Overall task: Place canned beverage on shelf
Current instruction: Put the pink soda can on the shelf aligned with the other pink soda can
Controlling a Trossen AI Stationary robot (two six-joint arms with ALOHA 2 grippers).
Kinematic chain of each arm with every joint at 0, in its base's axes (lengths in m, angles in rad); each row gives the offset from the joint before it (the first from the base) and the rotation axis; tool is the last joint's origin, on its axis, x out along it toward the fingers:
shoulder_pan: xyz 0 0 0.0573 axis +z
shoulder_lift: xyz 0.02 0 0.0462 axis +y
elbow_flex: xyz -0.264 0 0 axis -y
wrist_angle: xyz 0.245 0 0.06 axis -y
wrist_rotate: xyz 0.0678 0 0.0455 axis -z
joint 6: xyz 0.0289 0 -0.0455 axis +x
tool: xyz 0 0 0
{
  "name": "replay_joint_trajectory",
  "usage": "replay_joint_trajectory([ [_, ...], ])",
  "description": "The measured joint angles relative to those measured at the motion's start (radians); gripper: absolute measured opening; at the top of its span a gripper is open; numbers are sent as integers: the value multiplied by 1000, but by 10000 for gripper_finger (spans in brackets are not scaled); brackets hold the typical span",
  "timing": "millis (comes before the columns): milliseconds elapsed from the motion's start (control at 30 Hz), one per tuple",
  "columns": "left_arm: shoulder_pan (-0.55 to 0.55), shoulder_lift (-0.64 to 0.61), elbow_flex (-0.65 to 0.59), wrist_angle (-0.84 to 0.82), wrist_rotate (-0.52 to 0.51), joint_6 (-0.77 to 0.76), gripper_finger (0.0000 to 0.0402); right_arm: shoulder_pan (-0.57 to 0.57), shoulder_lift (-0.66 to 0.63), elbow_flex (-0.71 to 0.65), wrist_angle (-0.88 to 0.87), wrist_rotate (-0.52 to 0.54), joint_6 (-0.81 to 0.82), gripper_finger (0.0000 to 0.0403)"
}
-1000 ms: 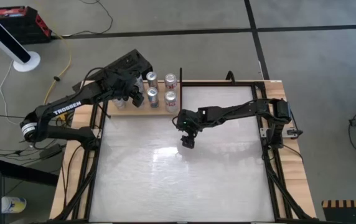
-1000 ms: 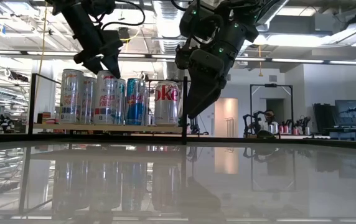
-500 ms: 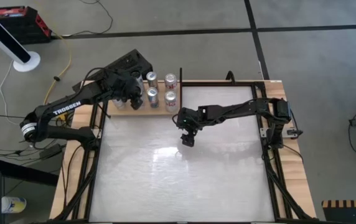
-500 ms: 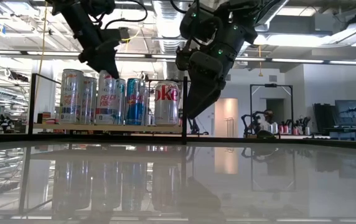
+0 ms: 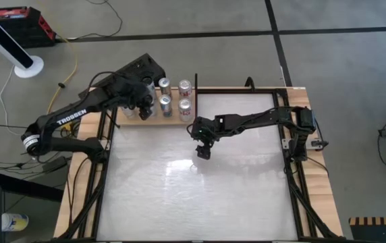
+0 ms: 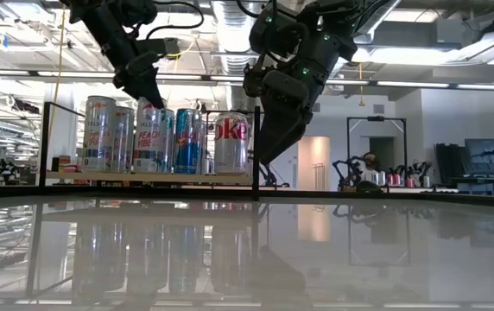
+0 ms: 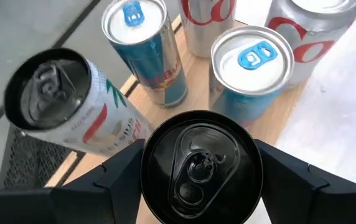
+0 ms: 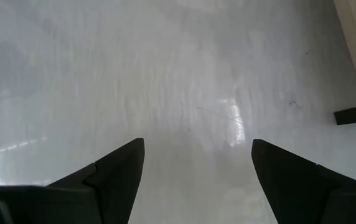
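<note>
1. Left hand (image 7: 196, 171) of mine hangs over the shelf (image 5: 154, 119) at the worktop's (image 5: 193, 196) far left corner, fingers (image 7: 112, 180) closed around a dark-topped can (image 7: 198, 167) that stands there among the others.
2. Right hand (image 5: 202, 150) hovers spread over bare worktop, holding nothing.
3. On the pale wooden shelf stand several upright cans: a blue-and-silver one with a blue tab (image 7: 144, 46), a second blue-tabbed can (image 7: 252, 65), and a white can with red and green print (image 7: 72, 102).
4. From table height I read "oke" in red on a silver can (image 6: 231, 142) and "PEACH" on another (image 6: 150, 138).
5. "TROSSEN" shows on my left arm (image 5: 71, 116).
</note>
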Motion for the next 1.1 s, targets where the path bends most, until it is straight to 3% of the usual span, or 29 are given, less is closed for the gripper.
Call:
replay_joint_trajectory([
  [267,48,-17,40,-40,108,6,237,0,0,0,1,0,-2,320],
  [800,59,-19,47,-29,100,19,237,0,0,0,22,0,2,320],
  [1100,67,-22,-10,34,114,24,238,10,0,0,21,0,2,320],
])
